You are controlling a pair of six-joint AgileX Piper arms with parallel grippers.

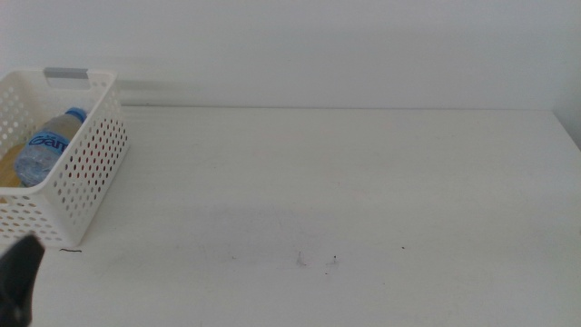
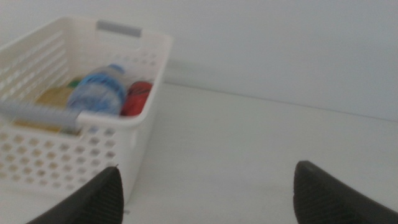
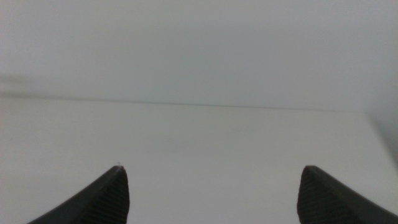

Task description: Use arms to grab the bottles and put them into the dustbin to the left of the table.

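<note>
The white perforated dustbin (image 1: 86, 177) stands at the table's left end. Inside it lies the clear water bottle (image 1: 50, 145) with blue cap and label, over a yellow bottle (image 1: 7, 168). In the left wrist view the dustbin (image 2: 134, 134) holds the water bottle (image 2: 99, 90), a red can (image 2: 137, 98) beside it and a yellow bottle (image 2: 55, 96). My left gripper (image 2: 205, 186) is open and empty, close in front of the dustbin; one dark jaw tip shows low at the left of the middle view. My right gripper (image 3: 211, 186) is open and empty over bare table.
The white table (image 1: 345, 191) carries only a few tiny dark specks (image 1: 318, 262) near its front. A plain white wall runs along the back edge. The table's right corner shows at the far right.
</note>
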